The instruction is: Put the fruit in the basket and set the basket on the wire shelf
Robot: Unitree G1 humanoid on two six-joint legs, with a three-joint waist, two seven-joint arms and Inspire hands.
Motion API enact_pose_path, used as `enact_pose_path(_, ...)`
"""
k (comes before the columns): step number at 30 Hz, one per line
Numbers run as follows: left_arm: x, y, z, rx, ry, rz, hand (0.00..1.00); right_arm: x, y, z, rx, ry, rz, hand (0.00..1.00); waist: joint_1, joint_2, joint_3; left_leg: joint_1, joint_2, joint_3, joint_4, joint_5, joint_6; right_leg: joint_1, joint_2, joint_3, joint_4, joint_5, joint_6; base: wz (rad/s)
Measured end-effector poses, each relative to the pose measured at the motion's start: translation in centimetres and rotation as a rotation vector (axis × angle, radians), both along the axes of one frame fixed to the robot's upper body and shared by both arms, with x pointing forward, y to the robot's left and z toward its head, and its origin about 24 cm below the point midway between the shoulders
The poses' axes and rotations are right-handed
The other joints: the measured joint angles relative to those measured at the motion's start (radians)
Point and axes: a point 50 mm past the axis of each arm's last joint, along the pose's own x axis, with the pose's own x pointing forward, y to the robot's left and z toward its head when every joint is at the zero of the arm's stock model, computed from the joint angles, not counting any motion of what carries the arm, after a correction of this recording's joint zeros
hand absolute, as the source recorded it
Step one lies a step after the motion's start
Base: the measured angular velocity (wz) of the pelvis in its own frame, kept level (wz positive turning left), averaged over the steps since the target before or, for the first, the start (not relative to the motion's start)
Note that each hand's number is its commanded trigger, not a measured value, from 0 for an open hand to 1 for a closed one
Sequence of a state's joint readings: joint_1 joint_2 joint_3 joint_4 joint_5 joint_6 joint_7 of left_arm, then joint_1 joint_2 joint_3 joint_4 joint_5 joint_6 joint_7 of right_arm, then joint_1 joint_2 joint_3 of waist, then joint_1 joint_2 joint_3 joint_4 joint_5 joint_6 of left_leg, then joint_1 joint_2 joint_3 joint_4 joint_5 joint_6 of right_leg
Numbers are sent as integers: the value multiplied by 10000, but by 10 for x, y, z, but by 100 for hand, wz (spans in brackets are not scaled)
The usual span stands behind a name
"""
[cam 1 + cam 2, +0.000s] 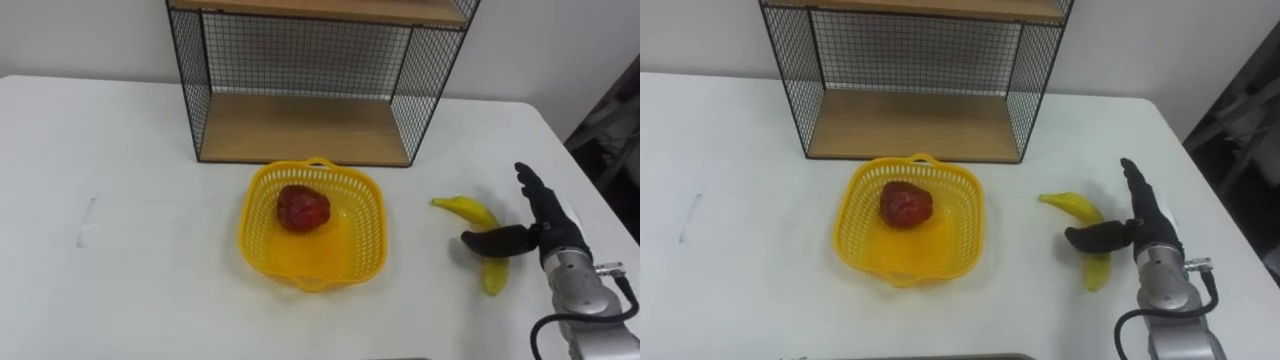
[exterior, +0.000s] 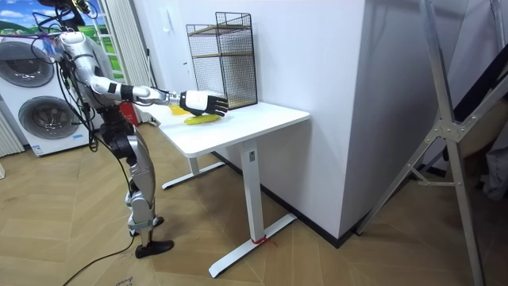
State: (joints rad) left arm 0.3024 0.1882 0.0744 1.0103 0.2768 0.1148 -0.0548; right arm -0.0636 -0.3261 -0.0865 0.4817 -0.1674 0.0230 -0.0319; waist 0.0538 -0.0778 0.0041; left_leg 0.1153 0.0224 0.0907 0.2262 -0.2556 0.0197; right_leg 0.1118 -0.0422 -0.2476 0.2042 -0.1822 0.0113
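A yellow plastic basket [image 1: 370, 235] sits on the white table in front of the wire shelf [image 1: 300, 125]. Inside it lies a red fruit [image 1: 303, 207]. To the basket's right a yellow banana [image 1: 475, 213] lies on the table. My right hand [image 1: 540, 218] is just right of the banana, open, fingers straight and pointing away from me, thumb stretched across the banana's near half. In the room view the right hand [image 2: 203, 102] reaches over the table above the banana [image 2: 203, 119].
The wire shelf has a wooden bottom board [image 1: 300, 130] and an upper board [image 1: 320, 10]. The white table [image 1: 120, 200] ends close to the right of my hand. A washing machine [image 2: 36, 103] stands behind me.
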Motion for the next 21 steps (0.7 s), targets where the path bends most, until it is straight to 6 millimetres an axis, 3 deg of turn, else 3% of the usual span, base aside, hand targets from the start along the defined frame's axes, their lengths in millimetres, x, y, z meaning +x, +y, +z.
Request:
enact_pose_path(3, -1, 0, 0, 2, 17, 12, 0, 0, 1, -1, 87, 113, 192, 0, 54, 47, -51, -1, 1, 0, 40, 1, 1, 24, -3, 0, 8, 0, 0, 0)
enact_pose_path(12, -5, 1, -1, 6, 214, 80, 0, -3, 2, -7, 296, 523, 401, 0, 54, 112, -12, 124, 7, -54, -58, 2, 2, 185, -12, -37, -26, -3, 5, 1)
enact_pose_path(21, -5, 3, 0, 70, 212, 57, 0, -11, -1, -23, 475, 1040, 381, 0, 53, -172, -15, 193, -18, -129, -35, -1, -1, 337, 9, -55, -226, -11, 16, 3)
